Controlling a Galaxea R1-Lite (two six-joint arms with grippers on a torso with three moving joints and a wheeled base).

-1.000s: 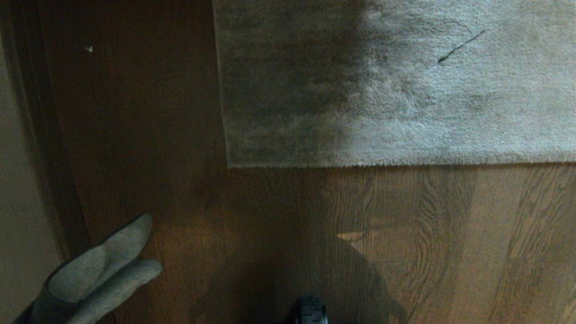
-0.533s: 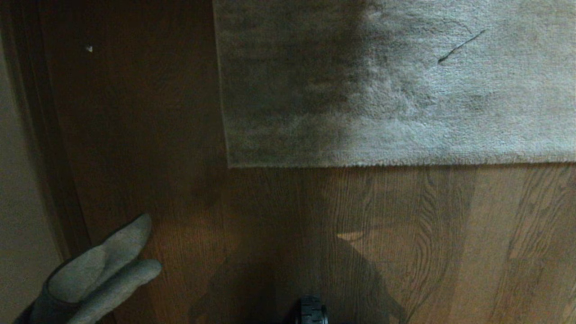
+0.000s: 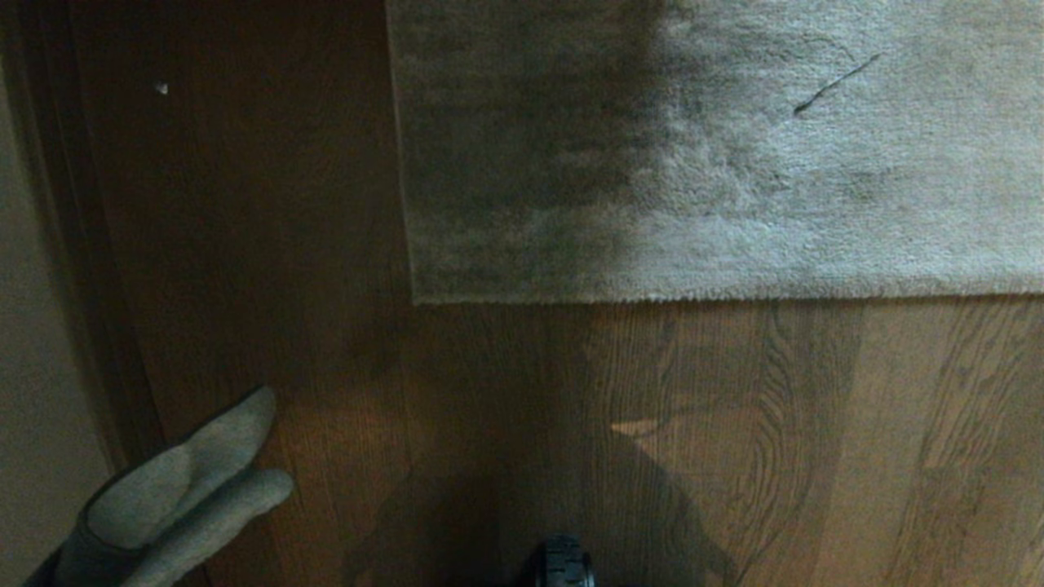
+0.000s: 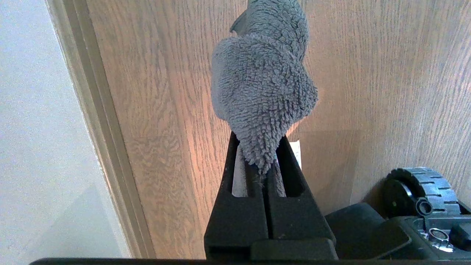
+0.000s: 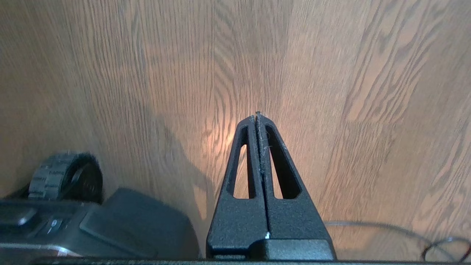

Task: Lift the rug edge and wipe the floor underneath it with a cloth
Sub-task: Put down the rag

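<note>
The light-grey rug (image 3: 718, 147) lies flat across the top of the head view, its rug edge (image 3: 718, 298) and corner (image 3: 416, 300) resting on the brown wood-grain floor (image 3: 775, 440). At the lower left of that view the grey cloth (image 3: 175, 497) pokes up. In the left wrist view my left gripper (image 4: 258, 147) is shut on the fluffy cloth (image 4: 261, 88), a white tag (image 4: 296, 152) showing behind one finger. My right gripper (image 5: 256, 117) is shut and empty above bare floor (image 5: 368, 92); it is outside the head view.
A pale wall and dark baseboard (image 3: 90, 269) run down the left side. My base's black wheel (image 3: 563, 562) shows at the bottom; it shows as a wheel (image 4: 419, 191) beside the left gripper and a wheel (image 5: 62, 176) beside the right. A thin cable (image 5: 401, 230) lies on the floor.
</note>
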